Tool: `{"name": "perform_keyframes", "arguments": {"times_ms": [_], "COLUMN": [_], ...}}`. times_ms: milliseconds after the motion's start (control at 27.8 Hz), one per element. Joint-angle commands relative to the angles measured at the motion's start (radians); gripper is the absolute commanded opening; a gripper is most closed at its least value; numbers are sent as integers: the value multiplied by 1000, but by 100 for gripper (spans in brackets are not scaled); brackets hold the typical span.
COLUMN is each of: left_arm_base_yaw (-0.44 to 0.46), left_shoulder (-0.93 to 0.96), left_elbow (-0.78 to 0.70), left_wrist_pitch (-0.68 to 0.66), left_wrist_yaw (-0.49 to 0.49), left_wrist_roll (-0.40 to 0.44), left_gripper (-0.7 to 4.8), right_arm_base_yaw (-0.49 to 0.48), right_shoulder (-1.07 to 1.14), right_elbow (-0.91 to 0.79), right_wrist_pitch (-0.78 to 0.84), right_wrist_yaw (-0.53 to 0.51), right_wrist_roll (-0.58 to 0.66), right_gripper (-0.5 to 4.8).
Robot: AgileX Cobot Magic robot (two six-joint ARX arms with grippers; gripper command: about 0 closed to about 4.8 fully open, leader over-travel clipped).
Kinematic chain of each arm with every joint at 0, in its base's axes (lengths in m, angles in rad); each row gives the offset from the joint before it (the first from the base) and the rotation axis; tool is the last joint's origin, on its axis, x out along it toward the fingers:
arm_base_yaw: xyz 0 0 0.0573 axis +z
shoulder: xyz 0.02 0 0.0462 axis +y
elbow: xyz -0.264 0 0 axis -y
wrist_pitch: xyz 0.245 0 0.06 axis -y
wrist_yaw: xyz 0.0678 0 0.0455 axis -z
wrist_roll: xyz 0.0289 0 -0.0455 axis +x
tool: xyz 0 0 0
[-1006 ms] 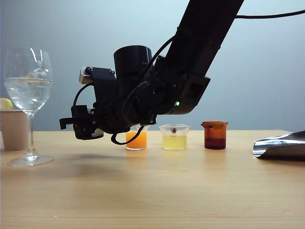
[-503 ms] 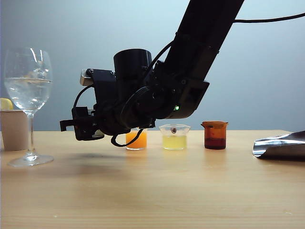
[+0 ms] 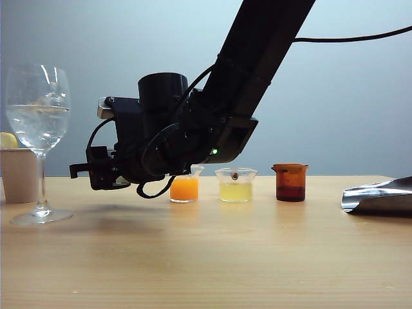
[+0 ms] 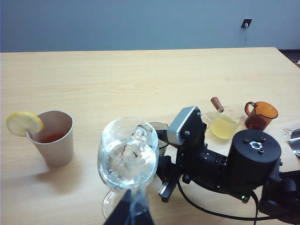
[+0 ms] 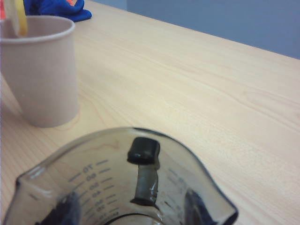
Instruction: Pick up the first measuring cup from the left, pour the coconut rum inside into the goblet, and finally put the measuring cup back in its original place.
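Note:
The goblet (image 3: 38,109) stands at the table's left with clear liquid and ice cubes in its bowl (image 4: 129,157). My right gripper (image 3: 96,170) hangs just above the table, a short way right of it, shut on the first measuring cup (image 5: 126,183). That smoky grey cup is held upright, and my fingers (image 5: 197,206) show through its wall. I cannot tell whether coconut rum is in the cup. From the left wrist its dark rim (image 4: 160,127) shows behind the goblet. My left gripper (image 4: 130,213) is shut with nothing in it; its blurred tips hang above the goblet's foot.
A beige paper cup (image 3: 19,172) with a lemon slice stands left of the goblet. Three cups line up behind the right arm: orange (image 3: 184,188), pale yellow (image 3: 235,185) and amber-brown (image 3: 290,182). A shiny silver piece (image 3: 380,196) lies at the right edge.
My right arm has carried the measuring cup leftwards, closer to the goblet, uncovering more of the orange cup. The goblet and the other cups have not moved.

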Motion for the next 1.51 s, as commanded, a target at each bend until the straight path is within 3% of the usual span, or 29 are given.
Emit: {"name": "perform_keyframes", "arguments": {"times_ms": [36, 395, 826, 1509], "left_arm_base_yaw": [0, -1, -1, -1], "left_shoulder": [-2, -2, -2, -2], "left_elbow": [5, 5, 5, 5], "left_wrist_pitch": [14, 13, 13, 13], "left_wrist_yaw": [1, 1, 0, 1], "left_wrist_roll": [0, 0, 0, 0], "left_gripper": [-5, -5, -5, -5], "right_arm_base_yaw": [2, 1, 2, 29], "right_shoulder": [9, 47, 47, 42], "right_elbow": [28, 91, 90, 90], "right_wrist_pitch": [20, -35, -60, -158], "right_wrist_yaw": [1, 16, 19, 22], "right_wrist_roll": [23, 23, 29, 60], "right_gripper": [-1, 9, 363, 369]}}
